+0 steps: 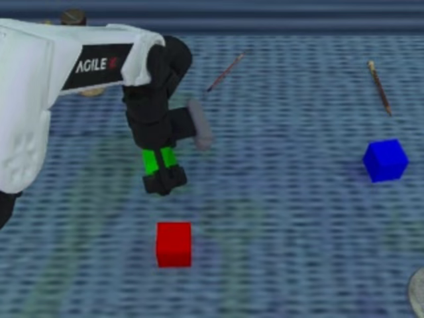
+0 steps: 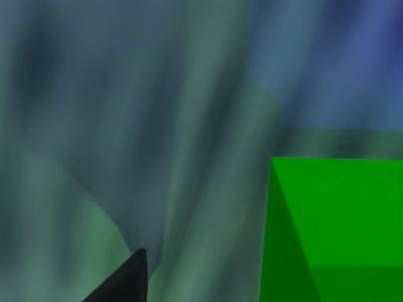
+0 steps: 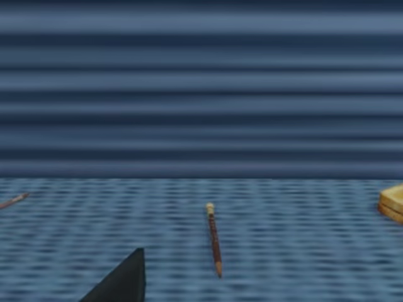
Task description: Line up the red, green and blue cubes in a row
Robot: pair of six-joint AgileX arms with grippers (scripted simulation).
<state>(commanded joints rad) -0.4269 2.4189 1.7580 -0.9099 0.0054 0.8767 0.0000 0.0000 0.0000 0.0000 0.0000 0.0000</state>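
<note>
Your left gripper (image 1: 162, 173) sits left of the table's middle, open at the green cube (image 1: 159, 159), which shows between its black fingers. The red cube (image 1: 173, 244) rests on the table (image 1: 278, 218) just below that gripper. The blue cube (image 1: 385, 159) lies well apart at the right. You cannot see your right gripper.

left arm (image 1: 40, 86): white shell | black "AGILE" label | black end effector (image 1: 163, 173)
</note>
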